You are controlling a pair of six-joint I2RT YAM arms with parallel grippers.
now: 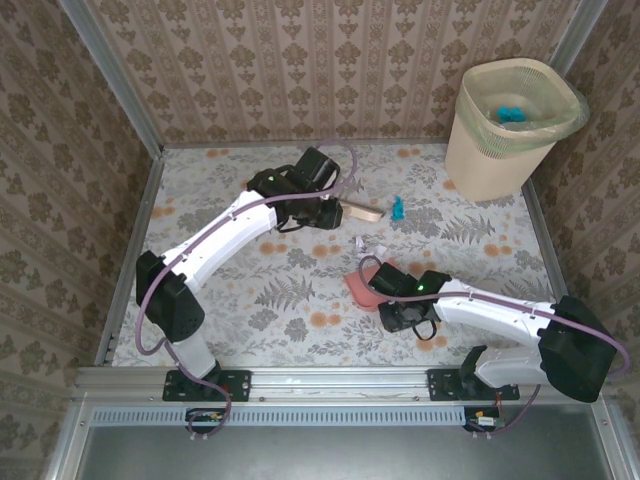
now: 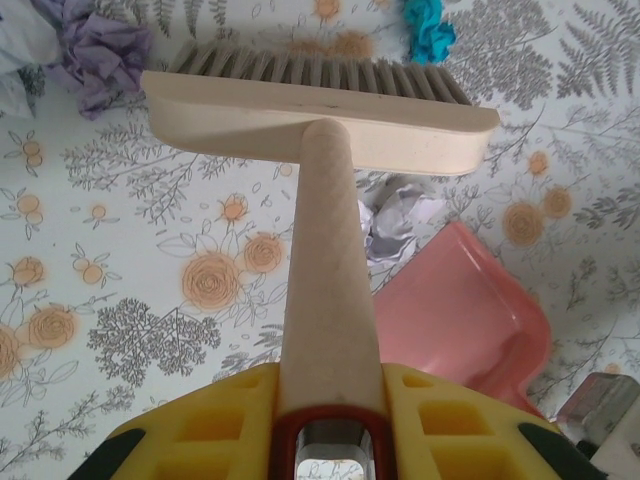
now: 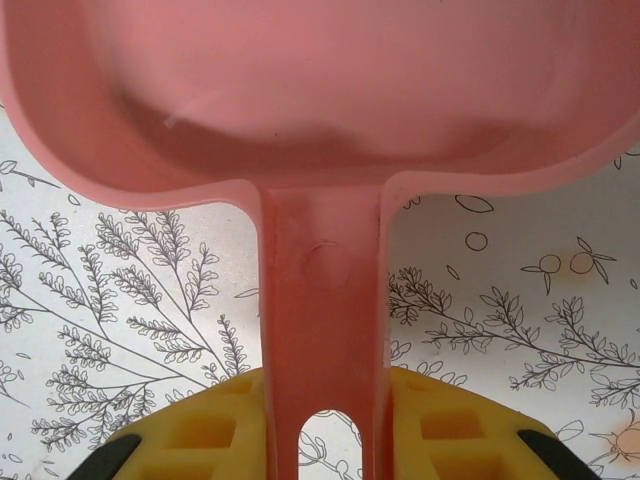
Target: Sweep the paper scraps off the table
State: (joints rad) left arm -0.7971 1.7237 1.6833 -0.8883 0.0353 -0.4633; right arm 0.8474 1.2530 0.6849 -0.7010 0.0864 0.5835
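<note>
My left gripper (image 1: pixel 325 208) (image 2: pixel 330 405) is shut on the handle of a cream brush (image 2: pixel 320 110), whose head (image 1: pixel 363 212) hangs over the table (image 1: pixel 230 300). In the left wrist view, a purple scrap (image 2: pixel 100 55) lies beyond the bristles at the left. A teal scrap (image 2: pixel 428 25) (image 1: pixel 399 208) lies beyond them at the right. A white scrap (image 2: pixel 395 225) (image 1: pixel 362 244) sits between the brush and the pink dustpan (image 1: pixel 362 285) (image 2: pixel 470 310). My right gripper (image 1: pixel 402 298) (image 3: pixel 325 425) is shut on the dustpan handle (image 3: pixel 322 320), with the pan (image 3: pixel 320 80) low over the table.
A cream waste basket (image 1: pixel 510 115) holding teal scraps stands at the back right corner. Metal rails (image 1: pixel 130 260) edge the table, and patterned walls rise close behind and at the sides. Cables loop over both arms.
</note>
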